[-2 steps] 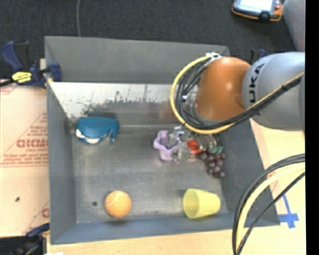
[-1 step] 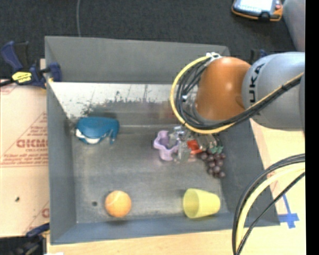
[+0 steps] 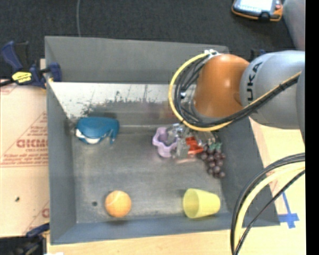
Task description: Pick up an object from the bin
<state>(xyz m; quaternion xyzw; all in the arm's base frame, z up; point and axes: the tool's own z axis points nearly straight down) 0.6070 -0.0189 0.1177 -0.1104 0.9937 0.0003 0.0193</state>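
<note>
One grey bin (image 3: 133,62), scuffed floor (image 3: 143,179), dark carpet (image 3: 122,9), tool (image 3: 182,142) by lilac piece (image 3: 160,141)

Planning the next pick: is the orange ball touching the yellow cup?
Apart. The camera view shows a wide stretch of bare bin floor between the orange ball and the yellow cup.

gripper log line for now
gripper: low in bin, right of centre | nearest: lilac piece, red piece, dark grapes | apart: orange ball, yellow cup

The silver-grey rounded arm (image 3: 279,89) bears dark "UKA" lettering; a glossy orange dome cover (image 3: 218,86) caps its wrist, ringed by looped black and yellow cables (image 3: 172,97).
</note>
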